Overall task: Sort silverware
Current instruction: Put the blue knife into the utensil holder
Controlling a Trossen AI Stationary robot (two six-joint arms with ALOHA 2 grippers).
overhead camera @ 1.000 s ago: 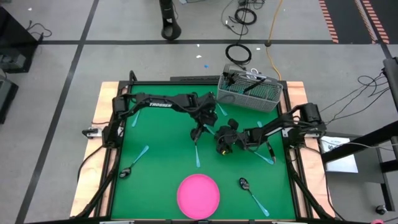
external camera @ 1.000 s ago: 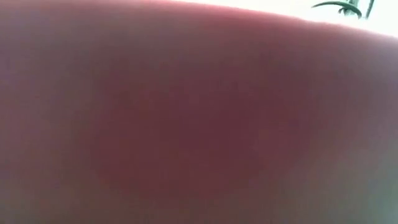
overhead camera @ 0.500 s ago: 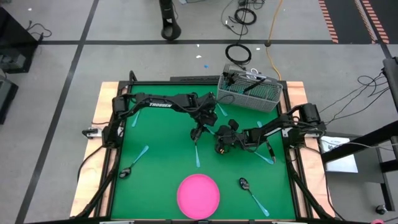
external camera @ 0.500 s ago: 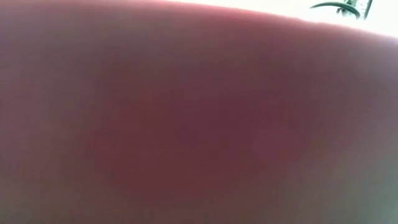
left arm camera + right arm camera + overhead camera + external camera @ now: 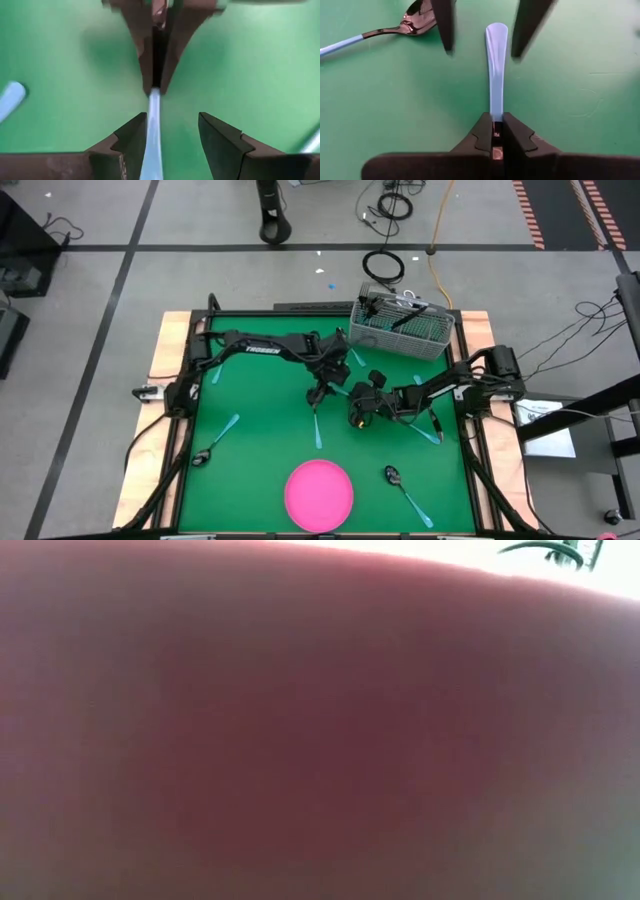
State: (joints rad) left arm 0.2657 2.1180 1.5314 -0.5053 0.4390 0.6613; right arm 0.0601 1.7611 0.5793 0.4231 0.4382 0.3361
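Near the middle of the high picture, the right gripper [image 5: 493,131] pinches the blue-handled utensil [image 5: 496,70] tight while the left gripper [image 5: 170,131] waits spread around its handle, so lift slowly and straight to keep it from slipping.

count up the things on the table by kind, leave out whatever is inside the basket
blue-handled utensils: 8 in view, arms may hide more
pink plate: 1
wire basket: 1
total: 10

Grey tiled floor [image 5: 80,290] with dark seams, loose cables [image 5: 384,266] and striped tape [image 5: 528,210]
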